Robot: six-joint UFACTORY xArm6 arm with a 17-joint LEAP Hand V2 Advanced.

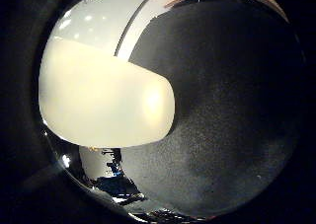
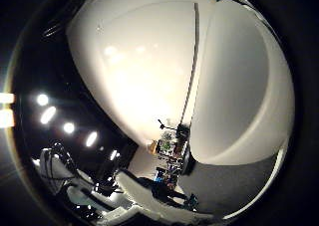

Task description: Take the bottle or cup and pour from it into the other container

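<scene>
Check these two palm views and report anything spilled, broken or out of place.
Nothing stands out. A pale cream shape fills much of the little finger side view, so it is close to the palm, with a dark speckled surface beside it. No spill or damage shows on either. The hand's fingers cannot be made out.
</scene>
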